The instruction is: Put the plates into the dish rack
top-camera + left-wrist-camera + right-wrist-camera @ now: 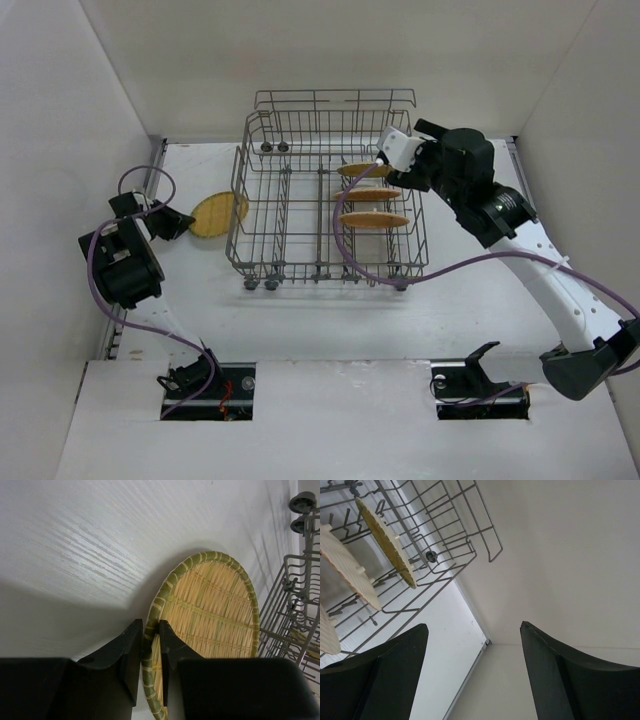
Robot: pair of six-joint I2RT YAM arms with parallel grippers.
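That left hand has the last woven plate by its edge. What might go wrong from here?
The left hand pinches only the thin rim of the last plate, so it could swing or slip out when lifted. The plate lies right beside the dish rack, so it might catch the wires on the way up. The right hand hangs open by the three loaded plates; the arms might crowd each other there.

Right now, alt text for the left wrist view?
The left gripper pinches the green-banded rim of a round woven plate, seen against a white table. The grey wire dish rack and two of its wheels show at the right edge.
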